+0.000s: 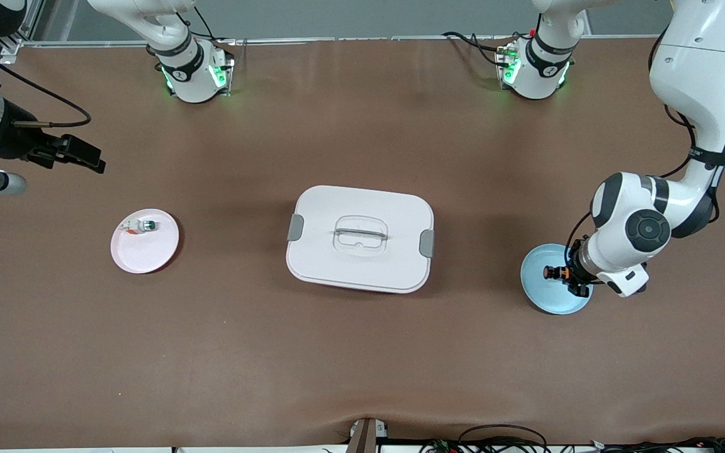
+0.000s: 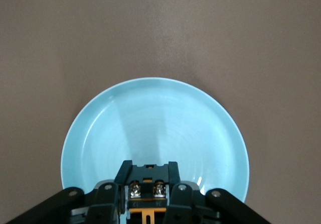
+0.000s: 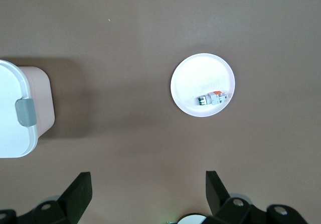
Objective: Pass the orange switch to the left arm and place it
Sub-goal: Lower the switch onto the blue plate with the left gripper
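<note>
The orange switch is a tiny black block with an orange part, gripped between the fingers of my left gripper over the blue plate. In the left wrist view the switch sits between the shut fingers of the gripper, with the blue plate below. I cannot tell whether the switch touches the plate. The white lidded box stands mid-table between the two plates. My right gripper is open and empty, up in the air at the right arm's end; its own view shows it open.
A pink plate at the right arm's end holds a small white-and-green switch; plate and switch also show in the right wrist view, as does the box's corner. Cables lie along the table's near edge.
</note>
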You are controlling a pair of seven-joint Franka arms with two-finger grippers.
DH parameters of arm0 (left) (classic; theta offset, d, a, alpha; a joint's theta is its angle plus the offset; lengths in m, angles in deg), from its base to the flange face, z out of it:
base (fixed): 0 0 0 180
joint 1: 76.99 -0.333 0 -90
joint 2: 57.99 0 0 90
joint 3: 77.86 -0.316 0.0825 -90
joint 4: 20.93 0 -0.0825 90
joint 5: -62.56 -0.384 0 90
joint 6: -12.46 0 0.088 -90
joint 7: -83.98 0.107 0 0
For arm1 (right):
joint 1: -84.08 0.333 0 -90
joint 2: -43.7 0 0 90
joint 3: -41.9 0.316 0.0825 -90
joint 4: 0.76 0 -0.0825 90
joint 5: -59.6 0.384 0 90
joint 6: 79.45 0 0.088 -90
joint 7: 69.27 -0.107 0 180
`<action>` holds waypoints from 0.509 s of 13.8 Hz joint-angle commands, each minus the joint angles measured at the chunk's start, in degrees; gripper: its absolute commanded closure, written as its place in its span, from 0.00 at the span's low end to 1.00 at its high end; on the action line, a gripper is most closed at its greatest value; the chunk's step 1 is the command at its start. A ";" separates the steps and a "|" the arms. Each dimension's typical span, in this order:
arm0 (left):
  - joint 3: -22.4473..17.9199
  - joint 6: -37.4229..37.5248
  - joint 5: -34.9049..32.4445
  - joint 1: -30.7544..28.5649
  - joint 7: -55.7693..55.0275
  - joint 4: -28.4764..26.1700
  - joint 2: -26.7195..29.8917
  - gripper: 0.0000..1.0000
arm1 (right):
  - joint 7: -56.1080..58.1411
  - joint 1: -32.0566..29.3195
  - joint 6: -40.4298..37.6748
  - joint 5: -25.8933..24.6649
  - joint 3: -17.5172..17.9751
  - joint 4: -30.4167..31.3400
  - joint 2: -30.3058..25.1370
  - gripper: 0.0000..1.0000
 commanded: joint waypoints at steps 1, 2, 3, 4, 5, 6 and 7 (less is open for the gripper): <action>0.22 -0.75 -2.43 -0.57 -1.07 -0.04 -0.59 1.00 | -0.60 -0.88 1.72 -0.01 0.06 3.69 -3.22 0.00; 0.22 -0.75 -3.57 -0.66 -1.15 -0.12 -0.77 1.00 | -0.60 -1.32 3.20 0.07 0.06 6.14 -4.88 0.00; 0.22 -0.84 -4.02 -0.74 -1.16 -0.04 -1.29 1.00 | -0.60 -1.41 5.13 0.07 0.06 8.95 -6.72 0.00; 0.22 -0.84 -4.11 -0.83 -1.16 -0.04 -1.47 1.00 | -0.60 -1.32 6.80 0.07 0.06 11.41 -8.57 0.00; 0.22 -0.84 -4.02 -0.83 -1.16 -0.04 -1.99 1.00 | -0.60 -1.32 6.82 0.07 0.06 11.70 -8.85 0.00; 0.22 -0.84 -4.11 -0.83 -1.16 0.05 -2.26 1.00 | -0.60 -1.32 6.73 0.07 0.06 11.70 -8.85 0.00; 0.22 -1.10 -4.11 -0.83 -1.16 -0.04 -2.35 1.00 | -0.60 -1.32 6.56 0.07 0.06 11.62 -8.85 0.00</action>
